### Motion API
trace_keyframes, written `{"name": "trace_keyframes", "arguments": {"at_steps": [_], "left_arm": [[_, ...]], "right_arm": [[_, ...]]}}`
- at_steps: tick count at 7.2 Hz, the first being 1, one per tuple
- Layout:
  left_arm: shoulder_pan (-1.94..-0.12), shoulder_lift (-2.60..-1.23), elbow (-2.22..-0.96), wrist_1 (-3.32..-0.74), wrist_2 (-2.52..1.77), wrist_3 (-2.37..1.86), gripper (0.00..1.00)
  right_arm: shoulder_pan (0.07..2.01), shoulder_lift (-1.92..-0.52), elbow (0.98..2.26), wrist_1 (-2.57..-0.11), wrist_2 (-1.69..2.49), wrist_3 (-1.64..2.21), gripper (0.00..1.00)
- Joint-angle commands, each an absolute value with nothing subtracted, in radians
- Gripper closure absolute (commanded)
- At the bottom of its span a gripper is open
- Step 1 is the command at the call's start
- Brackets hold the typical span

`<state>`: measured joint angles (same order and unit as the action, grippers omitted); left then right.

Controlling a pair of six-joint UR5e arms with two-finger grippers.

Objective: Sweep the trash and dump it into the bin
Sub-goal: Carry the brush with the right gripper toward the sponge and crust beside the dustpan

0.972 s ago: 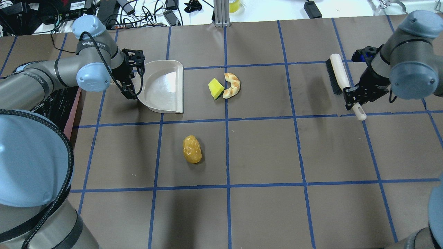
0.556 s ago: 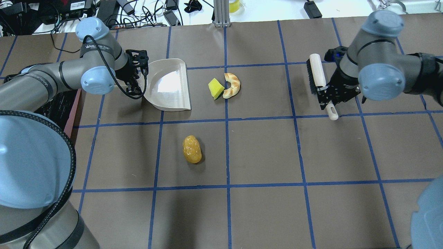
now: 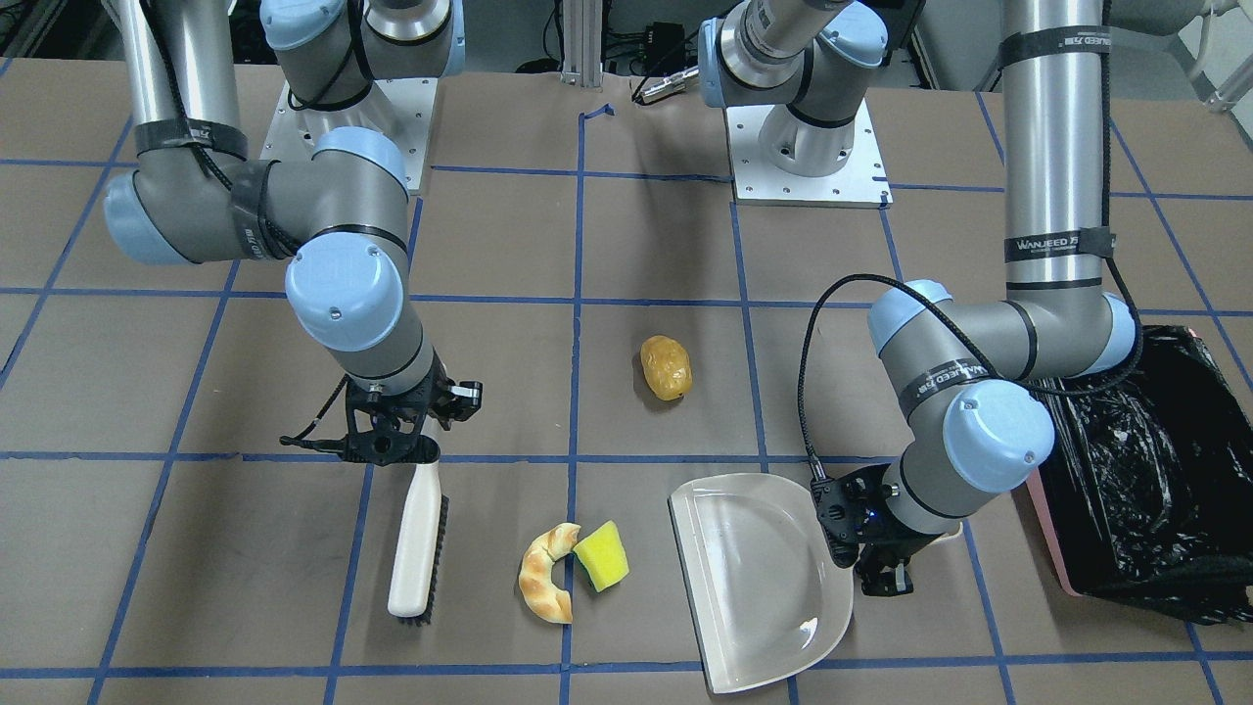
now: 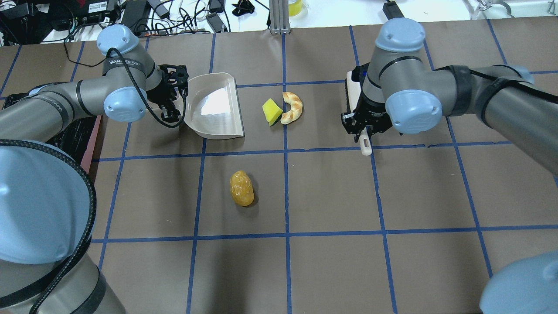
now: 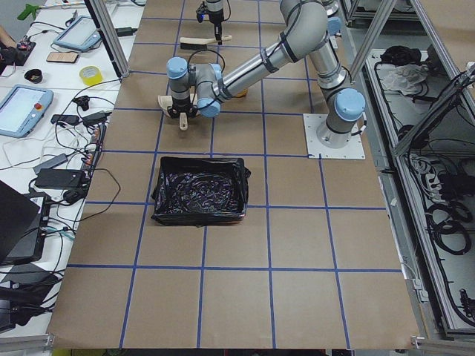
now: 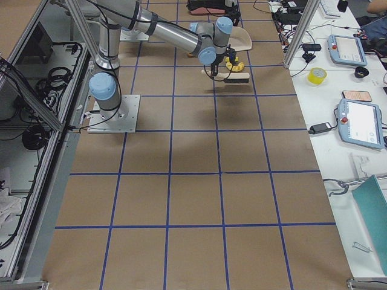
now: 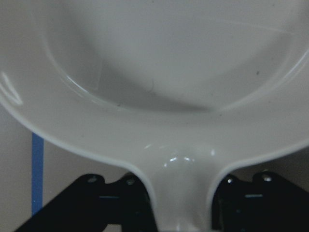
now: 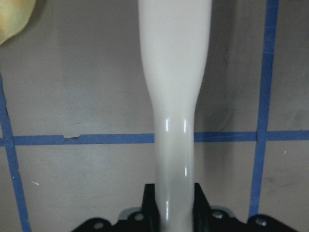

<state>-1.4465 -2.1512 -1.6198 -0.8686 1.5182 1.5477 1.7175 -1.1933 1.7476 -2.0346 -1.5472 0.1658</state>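
The trash lies on the table: a potato-like piece (image 4: 242, 188) alone in front, and a croissant-like piece (image 4: 293, 107) touching a yellow-and-green sponge (image 4: 272, 111). My left gripper (image 4: 172, 102) is shut on the handle of the beige dustpan (image 4: 216, 107), whose mouth faces the sponge with a gap between them. My right gripper (image 4: 364, 126) is shut on the handle of the beige brush (image 3: 416, 539), which stands bristles-down to the right of the croissant. The pink bin (image 3: 1049, 543) with its black bag sits beyond the left arm.
Both arm bases (image 3: 808, 157) stand on plates at the robot's edge of the table. Cables and devices (image 4: 174, 13) lie past the far edge. Blue tape lines (image 4: 285, 192) grid the brown table surface.
My right arm has carried the brush well to the left, close to the croissant and sponge. My left gripper has shifted the dustpan slightly right, toward the sponge.
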Motion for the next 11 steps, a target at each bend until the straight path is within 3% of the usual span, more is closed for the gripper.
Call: {"name": "trace_keyframes", "arguments": {"at_steps": [1,5,11], "left_arm": [[-1.468,-2.152,-1.620,-0.870,1.526,1.549,1.00],[-1.468,-2.148,-1.628,-0.871,1.542,1.552,1.00],[-1.485,-2.144,-1.628,-0.874,1.577,1.551,1.00]], "right_arm": [[1.781,-1.152,1.706,-2.033,-1.555,0.253,1.00],[1.861,-1.082,1.639,-2.033,-1.555,0.362,1.00],[2.021,-0.918,1.384,-2.039,-1.482,0.663,1.00]]}}
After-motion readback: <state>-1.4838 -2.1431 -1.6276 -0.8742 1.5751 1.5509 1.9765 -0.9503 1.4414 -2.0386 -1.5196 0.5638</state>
